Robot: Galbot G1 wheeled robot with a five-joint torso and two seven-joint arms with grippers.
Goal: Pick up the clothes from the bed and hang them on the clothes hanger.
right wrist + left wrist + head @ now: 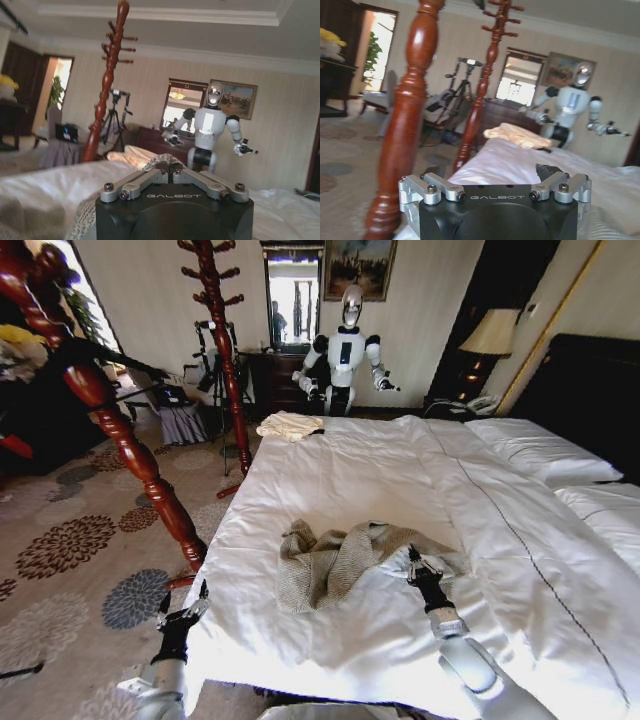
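The grey-beige coarse-knit cardigan (335, 562) lies crumpled near the foot of the white-duveted bed (380, 470), its long axis running across the mattress. Soft, limp and light (likely to sag), it wants gripping at the collar. The right gripper (414, 562) pinches its edge; the left gripper (183, 612) hangs wide beside the bed.

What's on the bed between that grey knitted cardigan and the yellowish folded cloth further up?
Nothing: in the head view, only bare white duvet of the bed lies between the cardigan and the folded cloth.
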